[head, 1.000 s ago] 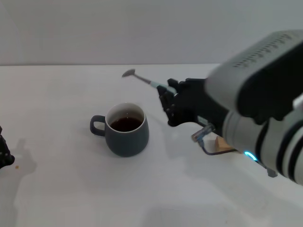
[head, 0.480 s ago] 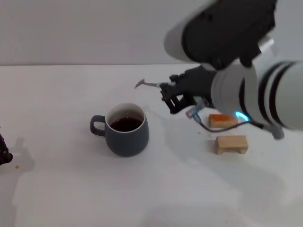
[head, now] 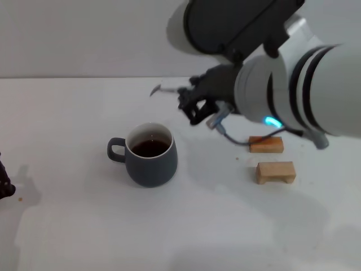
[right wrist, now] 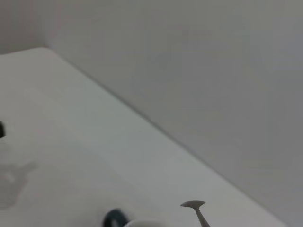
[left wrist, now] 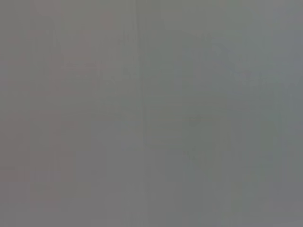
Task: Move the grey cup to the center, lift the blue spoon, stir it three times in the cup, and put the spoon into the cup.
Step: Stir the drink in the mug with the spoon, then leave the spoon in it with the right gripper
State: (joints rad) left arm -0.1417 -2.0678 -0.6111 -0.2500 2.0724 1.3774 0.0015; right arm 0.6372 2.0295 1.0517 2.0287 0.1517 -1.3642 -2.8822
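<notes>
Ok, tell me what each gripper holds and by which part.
The right gripper holds the blue spoon by its handle end, bowl sticking out above the table. The left gripper sits at the table's left edge, apparently holding nothing.

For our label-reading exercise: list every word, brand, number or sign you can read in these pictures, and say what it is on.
None can be read. The rounded slate-grey ceramic mug, the slim blue-handled metal spoon, the two small wooden blocks and the right gripper show no writing.

The rounded slate-grey ceramic cup stands mid-table, handle toward the robot's left. The slim metal-bowled spoon hangs above and behind it, held in the right gripper. Two small wooden blocks lie to the cup's right, one behind the other.
</notes>
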